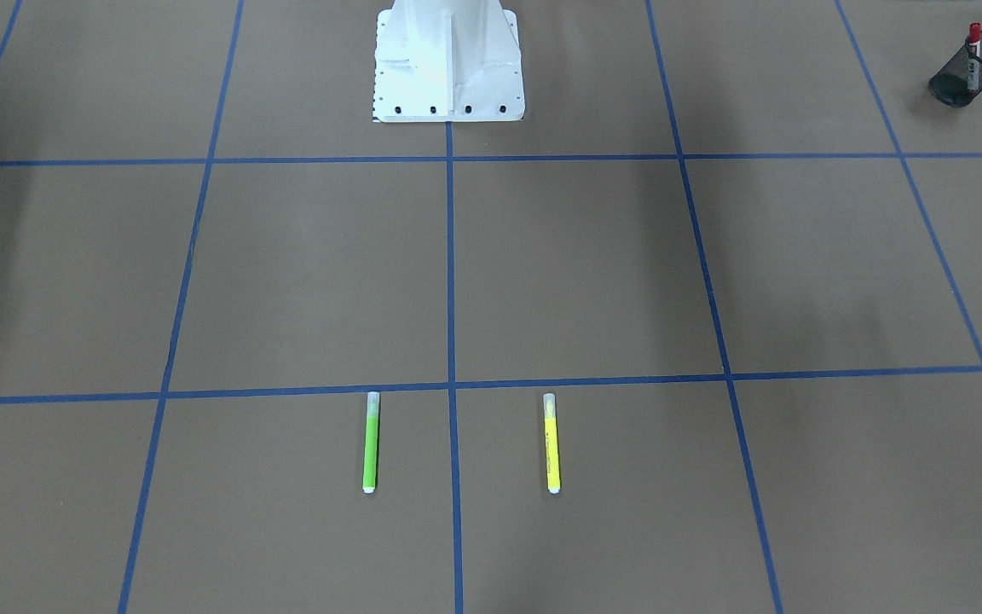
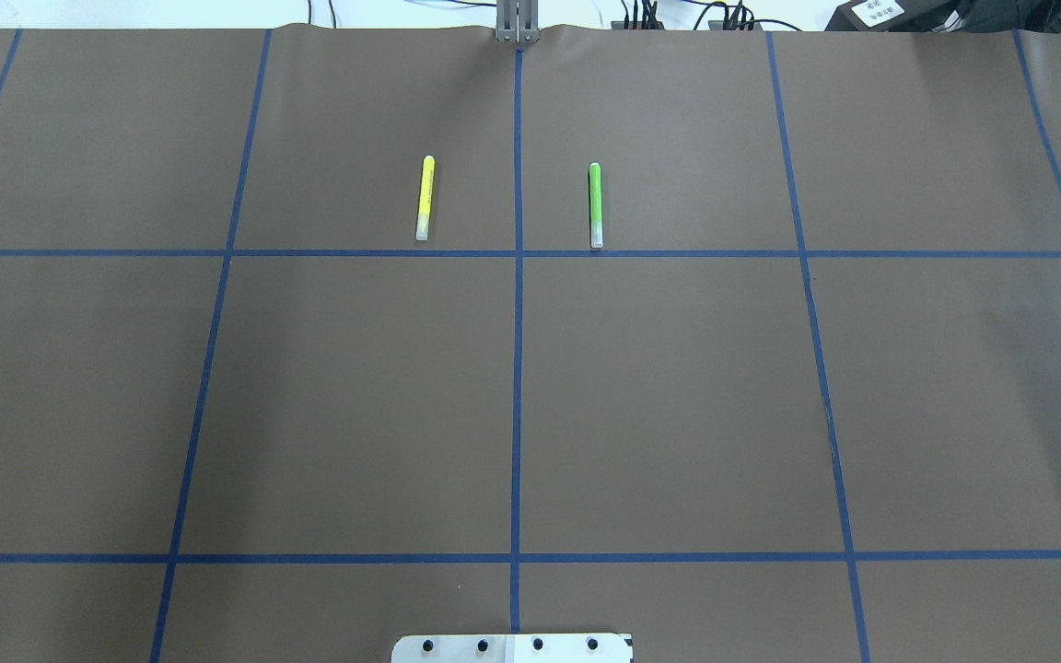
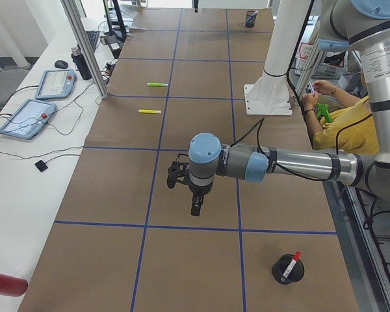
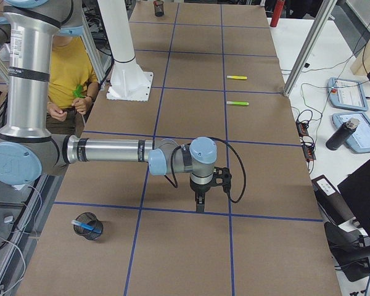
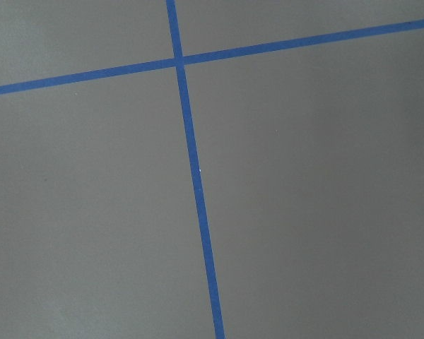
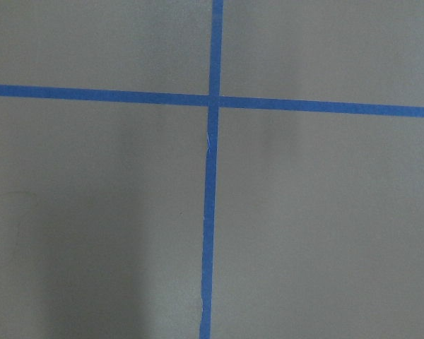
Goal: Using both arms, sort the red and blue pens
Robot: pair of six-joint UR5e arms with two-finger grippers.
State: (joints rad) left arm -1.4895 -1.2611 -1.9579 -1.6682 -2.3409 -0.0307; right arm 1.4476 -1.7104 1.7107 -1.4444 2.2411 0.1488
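The red pen (image 1: pixel 974 49) stands upright in a black mesh cup (image 1: pixel 972 70) at the table's end on my left side; it also shows as the red pen (image 3: pixel 291 262) in the near cup (image 3: pixel 287 269). The blue pen (image 4: pixel 86 227) lies slanted inside another mesh cup (image 4: pixel 89 226) at the opposite end. My left gripper (image 3: pixel 195 210) hangs fingers down above the paper, well away from its cup. My right gripper (image 4: pixel 199 207) hangs the same way. I cannot tell whether either is open or shut. Both wrist views show only brown paper and blue tape.
A lime-green marker (image 2: pixel 596 204) and a yellow marker (image 2: pixel 425 197) lie parallel near the far edge. The white bolted base (image 1: pixel 448 61) stands at the robot's side. A person in a yellow shirt (image 3: pixel 341 123) sits beside the base. Tablets (image 3: pixel 27 118) lie off the table.
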